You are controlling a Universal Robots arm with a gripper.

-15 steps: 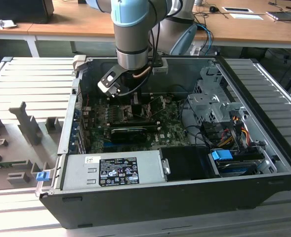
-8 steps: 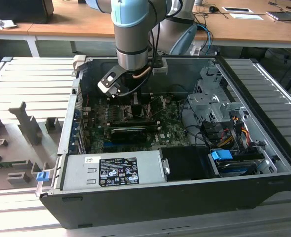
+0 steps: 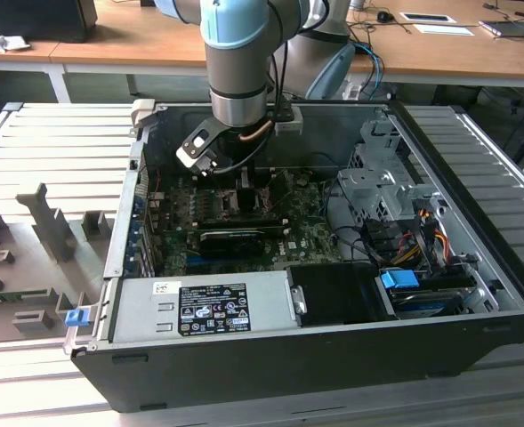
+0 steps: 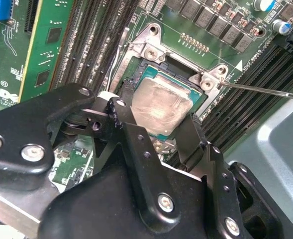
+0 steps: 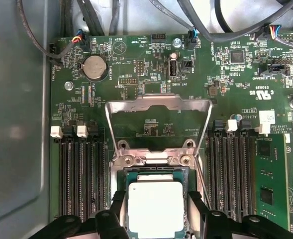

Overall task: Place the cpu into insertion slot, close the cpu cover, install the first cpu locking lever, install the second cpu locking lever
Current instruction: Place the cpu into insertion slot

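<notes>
The cpu (image 5: 155,209), a pale silver square chip, lies flat in the insertion slot (image 5: 153,159), whose silvery rim stands on the green board. My gripper (image 5: 156,199) is right over it, its black fingers (image 5: 117,199) open on either side of the chip. The second wrist view shows the same: the cpu (image 4: 161,107) sits between the fingers (image 4: 120,112) of the gripper (image 4: 156,119). The cpu cover (image 5: 158,102) is swung up and away from the slot. A thin locking lever (image 4: 265,89) sticks out, unlatched. In the exterior view my gripper (image 3: 246,182) is low inside the computer case.
Black memory slots (image 5: 79,174) run along both sides of the socket. A coin battery (image 5: 95,67) and cables lie beyond the cover. The case wall (image 5: 12,124) stands close by. The power supply (image 3: 199,307), graphics card (image 3: 235,238) and drive cage (image 3: 377,178) crowd the case.
</notes>
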